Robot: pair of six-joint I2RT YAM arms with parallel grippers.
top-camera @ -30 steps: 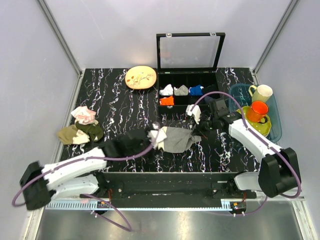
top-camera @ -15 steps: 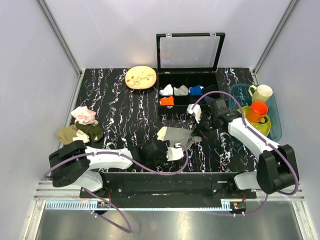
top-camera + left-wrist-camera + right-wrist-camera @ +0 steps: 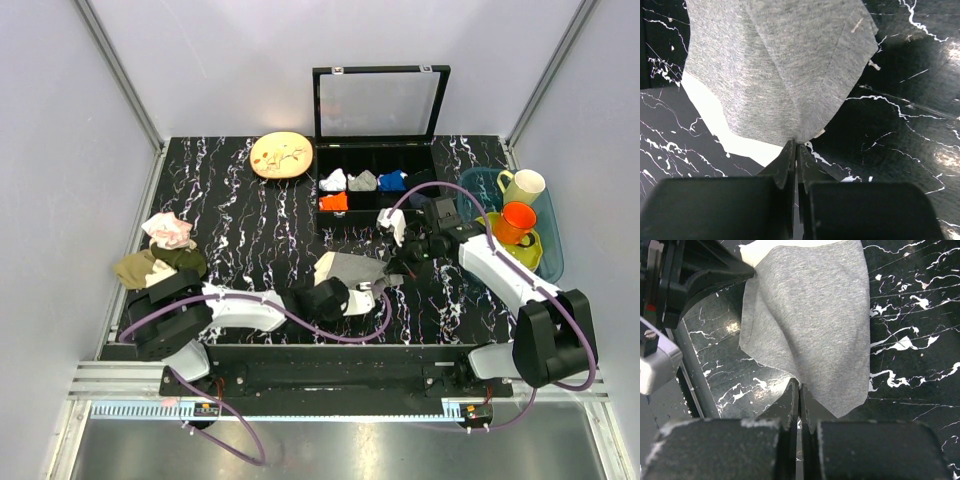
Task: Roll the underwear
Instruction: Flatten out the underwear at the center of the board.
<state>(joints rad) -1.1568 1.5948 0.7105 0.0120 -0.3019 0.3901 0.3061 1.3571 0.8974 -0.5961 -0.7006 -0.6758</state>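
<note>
Underwear (image 3: 350,272) lies on the black marbled table (image 3: 240,200), near its front edge and between my two arms. It is a mid-grey cloth spread partly flat, with a paler cream edge showing at its left side. My left pincer (image 3: 372,296) sits at the garment's near edge, just in front of it. Through the left wrist camera, the fingers (image 3: 790,165) are pressed together with no gap. The lowest fold of the grey cloth (image 3: 780,75) is caught right at their tips, and the cream edge spreads out to the left. My right pincer (image 3: 400,262) meets the cloth from the right side. In the right wrist view its jaws are likewise closed tight, nipping the edge of the cloth (image 3: 810,315), which bulges upward a little beyond the tips. My left arm's dark body fills that view's upper left corner.

Behind the garment stands a black divided box (image 3: 420,160) with its lid raised and small rolled cloths in several compartments. A pink-and-white cloth (image 3: 168,230) and olive-green and tan cloths (image 3: 160,265) lie close together at the left.
</note>
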